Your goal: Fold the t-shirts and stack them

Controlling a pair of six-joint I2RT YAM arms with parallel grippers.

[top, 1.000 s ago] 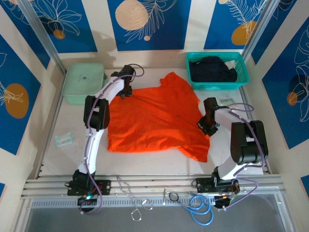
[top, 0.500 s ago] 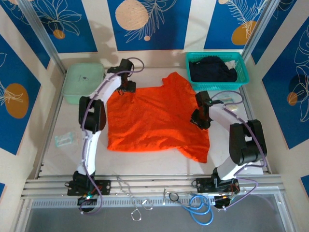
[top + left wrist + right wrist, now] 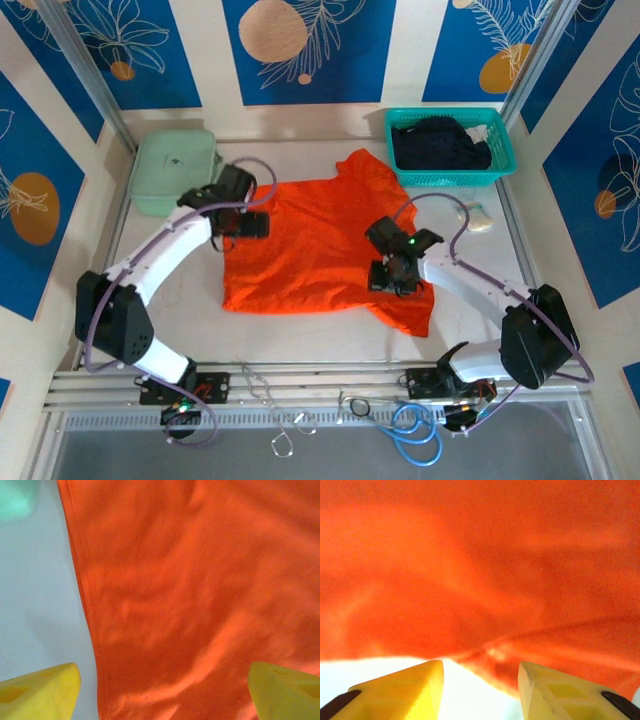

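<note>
Moved: arms drawn nearward over orange t-shirt (image 3: 320, 240).
left gripper (image 3: 250, 225): jaws wide apart, above left hem.
right gripper (image 3: 388, 280): jaws parted, above near edge.
orange t-shirt: flat on table (image 3: 300, 335).
black t-shirt (image 3: 440, 145): in teal basket (image 3: 448, 182).

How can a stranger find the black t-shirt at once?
At the far right corner of the table stands a teal mesh basket. The black t-shirt lies crumpled inside it, unlike the orange t-shirt, which is spread flat on the table.
</note>
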